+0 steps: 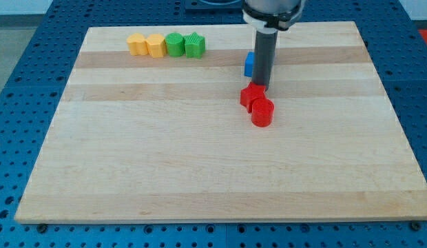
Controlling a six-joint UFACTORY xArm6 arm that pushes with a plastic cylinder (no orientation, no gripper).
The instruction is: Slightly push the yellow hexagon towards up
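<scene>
The yellow hexagon sits near the view's top left in a row of blocks, second from the left. A yellow block touches its left side and a green block its right, with another green block after that. My tip is far to the view's right of the hexagon, at the top edge of a red block. A red cylinder lies just below that. A blue block is partly hidden behind the rod.
The wooden board lies on a blue perforated table. The row of yellow and green blocks stands close to the board's top edge.
</scene>
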